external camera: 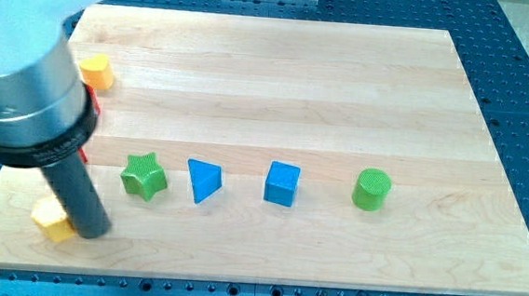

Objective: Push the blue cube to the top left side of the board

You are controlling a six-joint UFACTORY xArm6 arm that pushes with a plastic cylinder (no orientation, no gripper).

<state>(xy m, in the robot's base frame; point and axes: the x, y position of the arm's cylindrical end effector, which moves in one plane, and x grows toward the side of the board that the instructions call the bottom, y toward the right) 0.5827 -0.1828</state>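
The blue cube (pixel 282 183) sits on the wooden board (pixel 278 84), right of centre in a row of blocks. My tip (pixel 93 230) is at the view's lower left, far left of the blue cube. It stands right next to a yellow block (pixel 52 219); I cannot tell if they touch. The rod and arm body hide part of the board's left side.
A green star (pixel 143 176) and a blue triangle (pixel 203 180) lie left of the cube, a green cylinder (pixel 372 189) lies right of it. A yellow cylinder (pixel 95 70) and a partly hidden red block (pixel 93 106) are at the left edge.
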